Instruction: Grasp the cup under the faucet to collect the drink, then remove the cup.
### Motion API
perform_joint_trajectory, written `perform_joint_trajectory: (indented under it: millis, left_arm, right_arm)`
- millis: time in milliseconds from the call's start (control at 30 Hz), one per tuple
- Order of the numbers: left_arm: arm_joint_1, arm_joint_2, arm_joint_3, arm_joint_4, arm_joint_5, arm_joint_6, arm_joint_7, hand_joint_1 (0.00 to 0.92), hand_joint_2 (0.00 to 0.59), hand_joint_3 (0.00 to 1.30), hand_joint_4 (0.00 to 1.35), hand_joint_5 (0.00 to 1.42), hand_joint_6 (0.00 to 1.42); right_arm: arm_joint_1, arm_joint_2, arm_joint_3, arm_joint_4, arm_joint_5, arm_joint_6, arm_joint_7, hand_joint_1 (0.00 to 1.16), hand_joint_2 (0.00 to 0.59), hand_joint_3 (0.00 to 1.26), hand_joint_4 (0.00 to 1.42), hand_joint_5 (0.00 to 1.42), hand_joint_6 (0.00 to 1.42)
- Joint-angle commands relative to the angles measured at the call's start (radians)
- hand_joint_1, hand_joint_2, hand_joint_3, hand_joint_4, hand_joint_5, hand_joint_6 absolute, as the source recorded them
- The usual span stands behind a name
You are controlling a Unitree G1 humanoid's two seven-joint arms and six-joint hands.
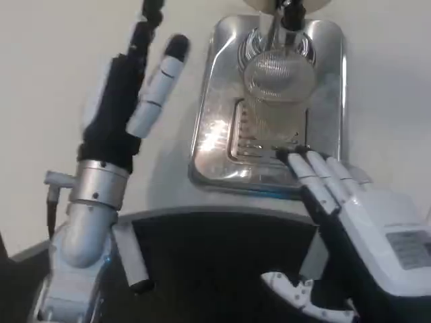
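Observation:
A clear ribbed cup point(276, 94) stands on a shiny metal drip tray point(205, 145) directly below the faucet point(288, 15) at the top edge. My right hand point(363, 225) lies at the lower right, its fingertips point(304, 168) stretched out to the tray's front edge, just short of the cup's base. The thumb is spread off to the lower left and nothing is in this hand. My left hand point(135, 101) is raised over the white table to the left of the tray, fingers extended and apart, holding nothing.
The white table point(54, 81) surrounds the tray on both sides. The table's near edge and my dark body point(215, 269) fill the bottom of the picture. The dispenser rises behind the tray at the top.

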Motion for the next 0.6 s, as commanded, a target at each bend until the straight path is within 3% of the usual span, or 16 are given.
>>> perform_joint_trajectory:
  millis: [33,167,300,467,600]
  left_arm:
    - [0.013,-0.009,0.032,-0.178,-0.148,0.173,-0.082,0.0,0.241,0.0,0.0,0.0,0.0]
    - [-0.002,-0.015,0.054,-0.336,-0.314,0.36,-0.14,0.0,0.23,0.0,0.0,0.0,0.0]
    - [-0.009,-0.019,0.065,-0.456,-0.41,0.487,-0.153,0.0,0.226,0.0,0.0,0.0,0.0]
    - [-0.031,-0.007,0.072,-0.56,-0.49,0.59,-0.166,0.0,0.221,0.0,0.0,0.0,0.0]
    - [-0.051,-0.021,0.072,-0.577,-0.556,0.63,-0.185,0.0,0.223,0.0,0.0,0.0,0.0]
  right_arm:
    - [-0.006,0.004,0.036,0.031,-0.011,0.007,-0.007,0.56,0.34,0.07,0.02,0.05,0.06]
    - [-0.012,0.001,0.04,0.048,-0.006,0.009,-0.023,0.57,0.344,0.07,0.02,0.05,0.06]
    - [-0.013,-0.007,0.029,0.054,0.007,0.01,-0.036,0.58,0.346,0.07,0.02,0.05,0.06]
    - [0.001,-0.02,0.012,0.045,0.02,0.011,-0.042,0.58,0.347,0.07,0.02,0.05,0.06]
    - [0.006,-0.024,0.004,0.037,0.027,0.016,-0.038,0.58,0.348,0.07,0.02,0.05,0.06]
